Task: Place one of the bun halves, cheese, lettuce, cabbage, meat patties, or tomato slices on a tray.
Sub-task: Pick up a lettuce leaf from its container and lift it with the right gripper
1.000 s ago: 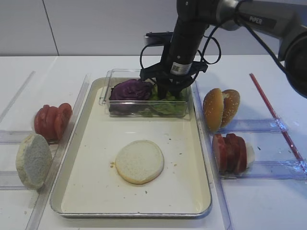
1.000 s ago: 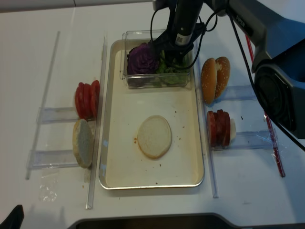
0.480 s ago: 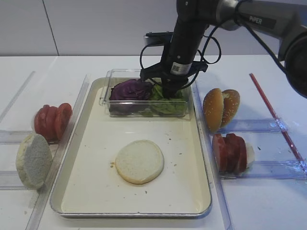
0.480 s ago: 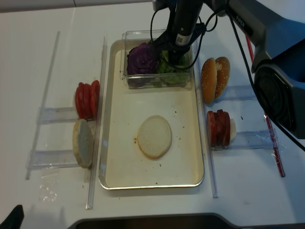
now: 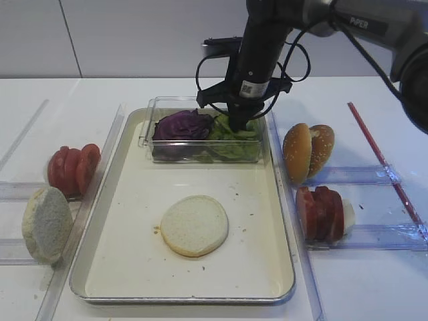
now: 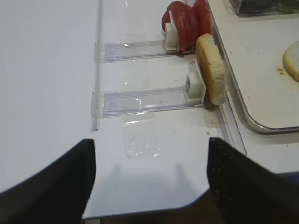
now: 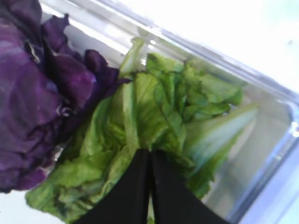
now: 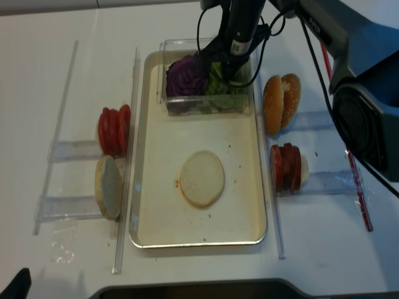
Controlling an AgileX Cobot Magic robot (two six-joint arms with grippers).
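Note:
In the clear plastic box (image 5: pixel 148 146) at the tray's far end, my right gripper (image 5: pixel 238 124) is shut on the ruffled green lettuce (image 7: pixel 168 109). Its black fingertips (image 7: pixel 140 161) pinch a fold of the leaf. The purple cabbage (image 5: pixel 180 125) lies beside it on the left. The metal tray (image 5: pixel 134 267) holds one bun half (image 5: pixel 194 225), pale face up. My left gripper (image 6: pixel 150 142) hangs open over bare table near the front left, holding nothing.
Left of the tray, tomato slices (image 5: pixel 72 168) and a bun half (image 5: pixel 45 224) stand in clear racks. Right of it stand sesame bun halves (image 5: pixel 307 151) and more red slices (image 5: pixel 324 212). A red rod (image 5: pixel 384 160) lies at the far right.
My right gripper's jaws have closed on the lettuce. The left gripper has not moved.

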